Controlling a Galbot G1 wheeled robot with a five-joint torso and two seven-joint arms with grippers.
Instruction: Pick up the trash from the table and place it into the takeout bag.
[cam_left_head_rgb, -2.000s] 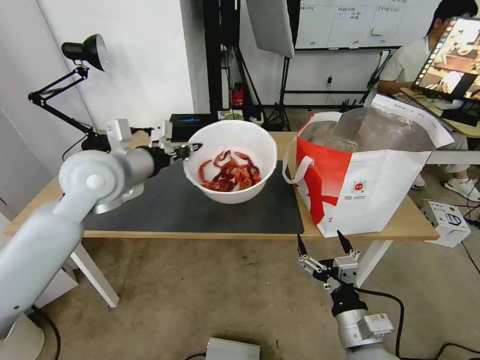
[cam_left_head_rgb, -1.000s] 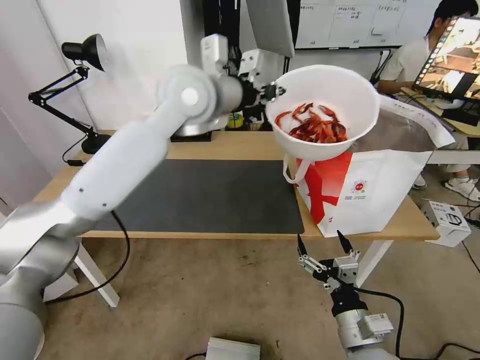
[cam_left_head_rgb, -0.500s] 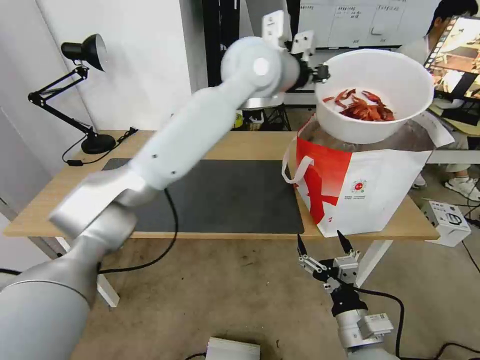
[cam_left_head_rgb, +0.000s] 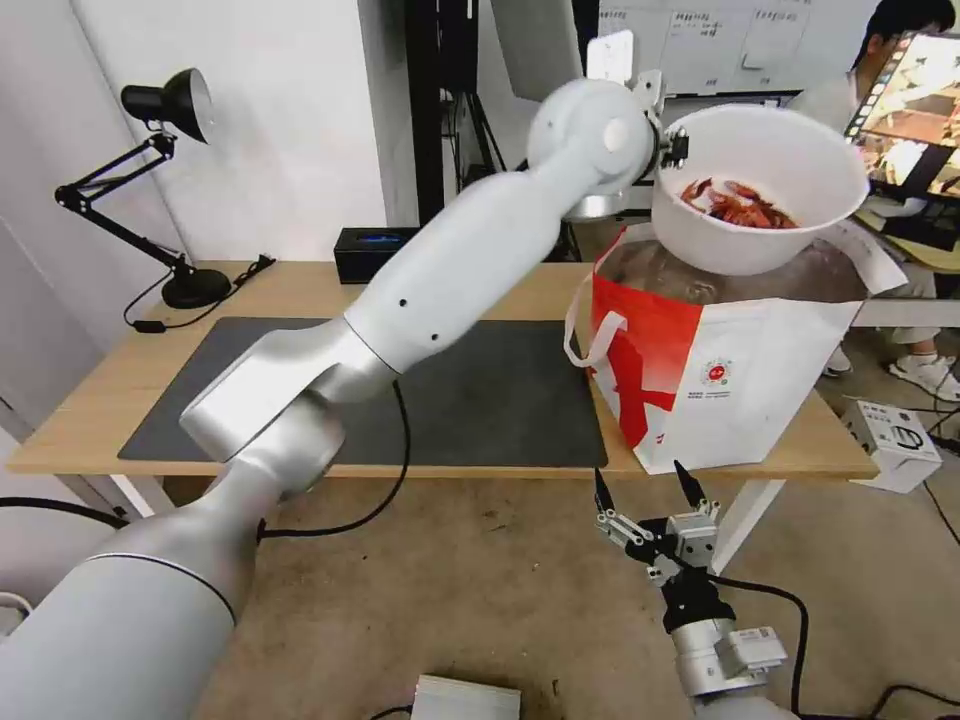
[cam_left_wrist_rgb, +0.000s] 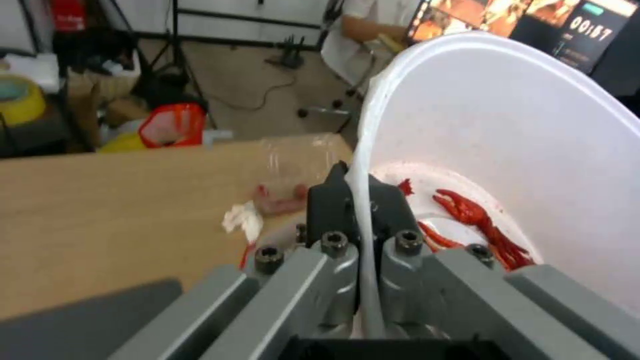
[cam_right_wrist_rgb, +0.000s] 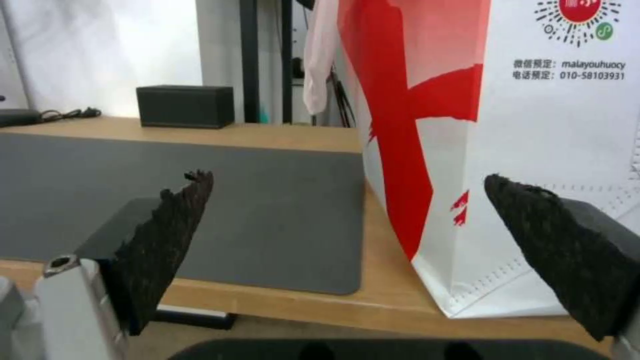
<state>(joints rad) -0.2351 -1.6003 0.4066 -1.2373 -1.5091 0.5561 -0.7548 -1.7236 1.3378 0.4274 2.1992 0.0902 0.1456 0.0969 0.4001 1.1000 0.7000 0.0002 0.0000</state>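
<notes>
My left gripper (cam_left_head_rgb: 676, 148) is shut on the rim of the white bowl (cam_left_head_rgb: 745, 250) and holds it in the air over the open top of the takeout bag (cam_left_head_rgb: 730, 380). Red shells (cam_left_head_rgb: 738, 205) lie in the bowl's bottom. In the left wrist view the fingers (cam_left_wrist_rgb: 330, 200) pinch the bowl (cam_left_wrist_rgb: 520, 140) at its thin rim, with shells (cam_left_wrist_rgb: 477, 220) beside them. A crumpled white tissue (cam_left_wrist_rgb: 241, 219) and a reddish piece under clear plastic (cam_left_wrist_rgb: 280, 202) lie below. My right gripper (cam_left_head_rgb: 641, 482) hangs open in front of the table (cam_left_head_rgb: 90, 395), near the bag (cam_right_wrist_rgb: 547, 150).
A dark grey mat (cam_left_head_rgb: 480, 400) covers the table's middle. A black box (cam_left_head_rgb: 365, 245) and a desk lamp (cam_left_head_rgb: 165, 100) stand at the back left. A person sits at a monitor behind the bag. A white box (cam_left_head_rgb: 895, 445) lies on the floor at right.
My left arm has swung the bowl up from over the mat and rightward to above the takeout bag. The right arm has not moved.
</notes>
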